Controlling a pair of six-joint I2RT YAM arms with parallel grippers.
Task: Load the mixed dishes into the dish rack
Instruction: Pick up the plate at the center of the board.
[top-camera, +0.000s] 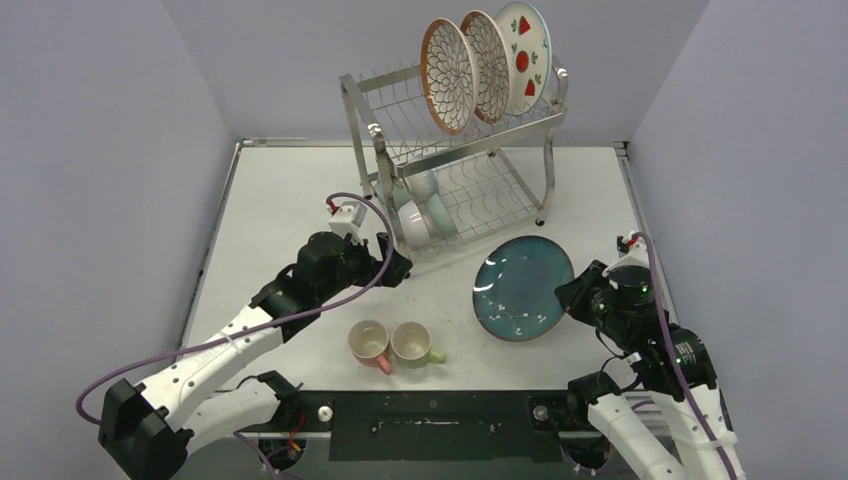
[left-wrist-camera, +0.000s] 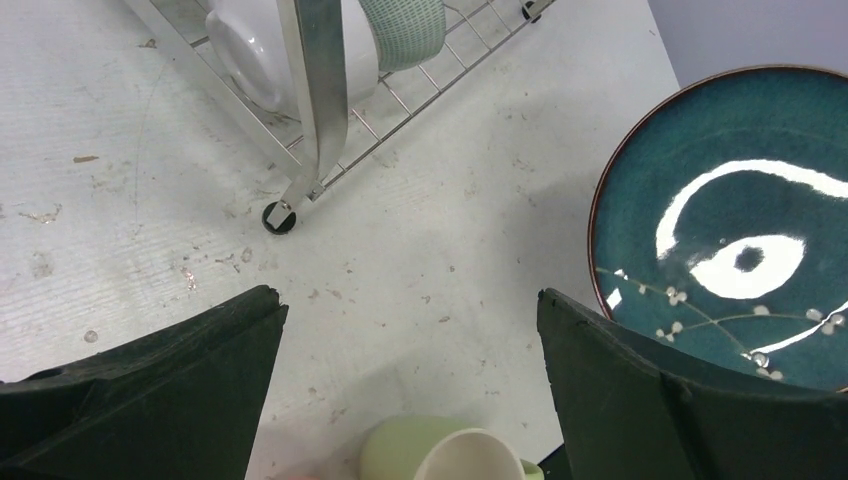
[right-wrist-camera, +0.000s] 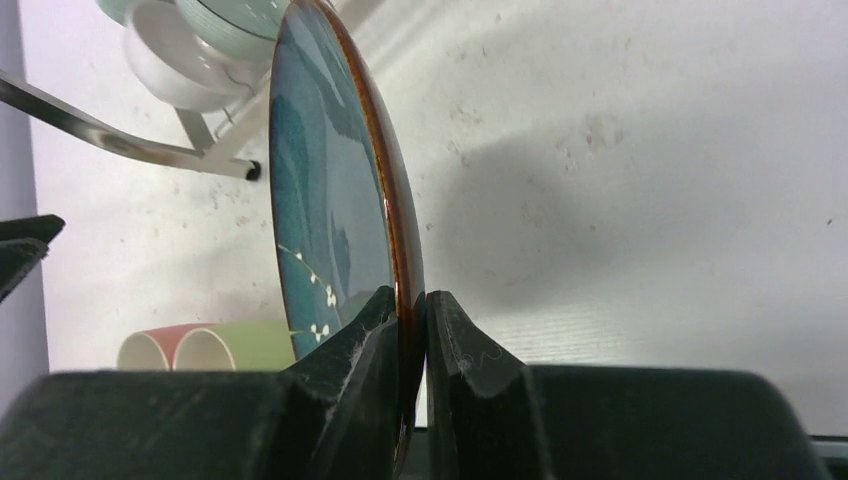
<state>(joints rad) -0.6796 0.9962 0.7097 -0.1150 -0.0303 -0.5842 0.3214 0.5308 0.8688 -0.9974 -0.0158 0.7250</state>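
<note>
The steel dish rack (top-camera: 400, 110) stands at the back with two petal-pattern plates (top-camera: 447, 75) and a strawberry plate (top-camera: 525, 50) upright on its top tier. A white bowl (top-camera: 415, 228) and a mint bowl (left-wrist-camera: 405, 30) sit in the lower tier. My right gripper (right-wrist-camera: 412, 300) is shut on the rim of a teal plate (top-camera: 522, 288), held tilted on edge above the table, right of centre. A pink mug (top-camera: 368, 343) and a green mug (top-camera: 413, 343) stand upright near the front. My left gripper (left-wrist-camera: 410, 300) hangs open and empty beyond the mugs, near the rack's front foot (left-wrist-camera: 279, 217).
Grey walls close in the white table (top-camera: 290, 190) on three sides. The left arm's purple cable (top-camera: 360, 205) loops up close to the rack's left post. The black arm-base bar (top-camera: 430, 420) lies just in front of the mugs.
</note>
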